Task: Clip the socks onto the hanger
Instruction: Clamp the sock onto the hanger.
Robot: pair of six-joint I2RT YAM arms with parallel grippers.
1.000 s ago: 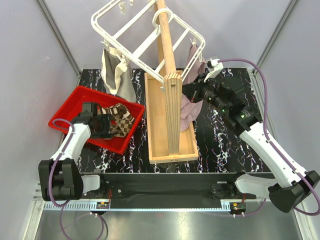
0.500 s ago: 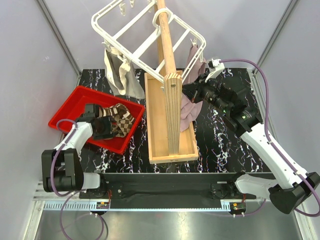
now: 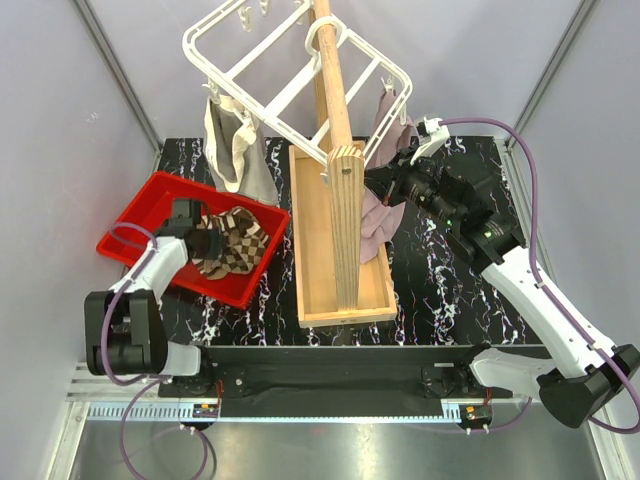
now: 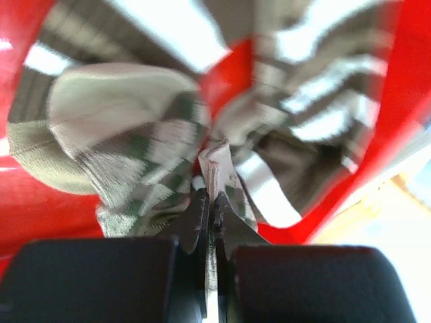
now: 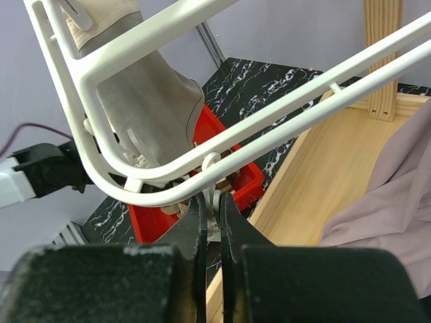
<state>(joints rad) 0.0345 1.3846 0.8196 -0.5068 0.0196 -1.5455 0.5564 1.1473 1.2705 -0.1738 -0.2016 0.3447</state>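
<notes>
Brown-and-cream socks lie in a red bin. My left gripper is down in that bin, shut on a fold of the checkered sock; a striped sock lies beside it. The white hanger hangs from the wooden pole, with a beige sock clipped at its left and a mauve sock at its right. My right gripper is raised under the hanger's bars, shut on a small white clip peg.
The tall wooden pole stand rises from a long wooden tray in the middle of the black marbled table. The red bin sits left of the tray. Purple cables loop from both arms.
My left gripper was open over the socks and has shut on the checkered sock, shifting slightly farther into the bin. The hanging beige sock swayed. The right arm has held still.
</notes>
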